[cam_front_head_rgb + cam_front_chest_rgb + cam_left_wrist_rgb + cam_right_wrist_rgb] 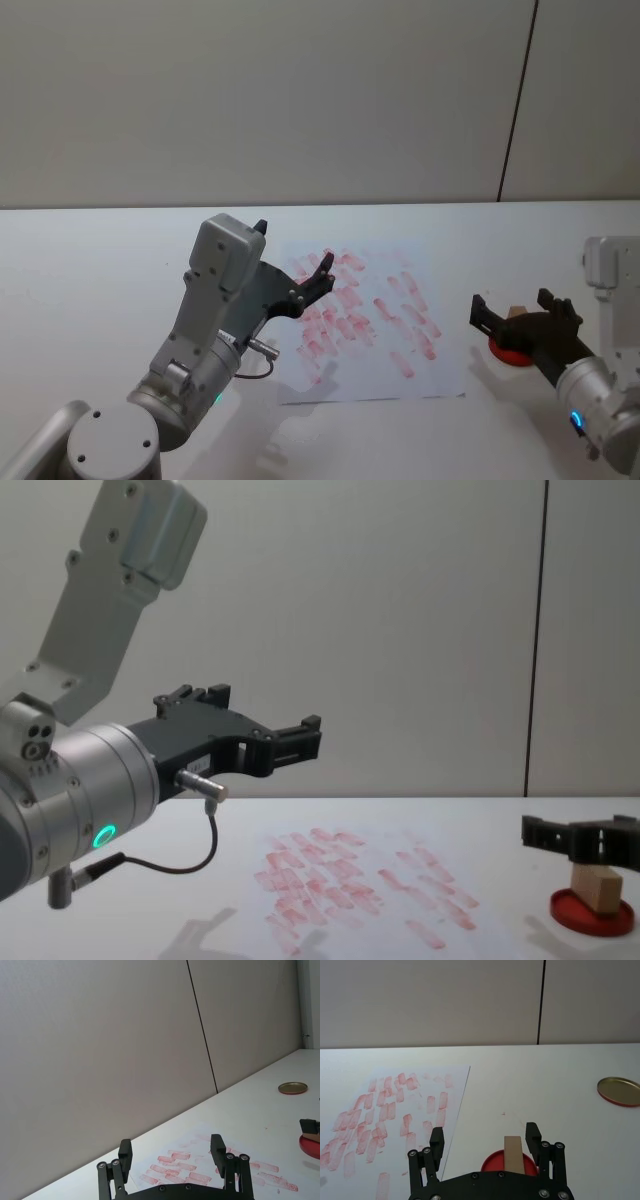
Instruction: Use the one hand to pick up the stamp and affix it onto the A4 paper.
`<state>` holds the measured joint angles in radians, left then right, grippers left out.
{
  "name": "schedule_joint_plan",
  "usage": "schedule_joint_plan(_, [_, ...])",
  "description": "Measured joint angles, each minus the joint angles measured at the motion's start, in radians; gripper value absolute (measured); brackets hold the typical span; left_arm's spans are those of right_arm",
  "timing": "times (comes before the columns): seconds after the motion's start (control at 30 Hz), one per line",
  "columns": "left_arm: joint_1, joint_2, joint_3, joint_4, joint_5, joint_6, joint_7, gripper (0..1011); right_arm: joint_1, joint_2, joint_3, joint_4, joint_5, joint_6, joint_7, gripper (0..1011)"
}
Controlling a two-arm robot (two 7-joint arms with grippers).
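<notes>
The stamp [513, 1155], a small tan wooden block, stands upright on the round red ink pad [492, 1165] to the right of the A4 paper [455, 1075]. My right gripper [485, 1135] is open and still well above the table, its fingers not yet either side of the stamp. From the head view, the stamp [518, 312] only seems to sit between those fingers of the right gripper [512, 298]. The paper [440, 370] is covered with red-pink marks. My left gripper [295, 245] hangs open and raised above the paper's left part, holding nothing.
A round gold lid [619, 1091] lies on the white table far to the right of the pad. A cable [190, 865] loops below the left wrist. A grey wall stands behind the table.
</notes>
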<state>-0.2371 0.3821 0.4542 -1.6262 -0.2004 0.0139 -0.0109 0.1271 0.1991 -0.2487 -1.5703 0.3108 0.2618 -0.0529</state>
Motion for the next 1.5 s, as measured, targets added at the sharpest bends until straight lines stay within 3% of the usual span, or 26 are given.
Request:
schedule_joint_plan(0.47, [0.0, 0.0, 0.0, 0.0, 0.0, 0.0, 0.0, 993, 0.027, -0.02, 0.007, 0.046, 0.004, 0.065, -0.036, 979])
schedule_joint_plan(0.8, [0.0, 0.0, 0.0, 0.0, 0.0, 0.0, 0.0, 993, 0.034, -0.025, 0.013, 0.067, 0.008, 0.094, -0.038, 746])
schedule_joint_plan(1.3, [0.0, 0.0, 0.0, 0.0, 0.0, 0.0, 0.0, 993, 0.044, -0.032, 0.017, 0.08, -0.004, 0.117, -0.038, 234])
schedule_joint_plan(1.5, [0.0, 0.0, 0.0, 0.0, 0.0, 0.0, 0.0, 993, 0.045, -0.035, 0.018, 0.08, -0.009, 0.128, -0.047, 220])
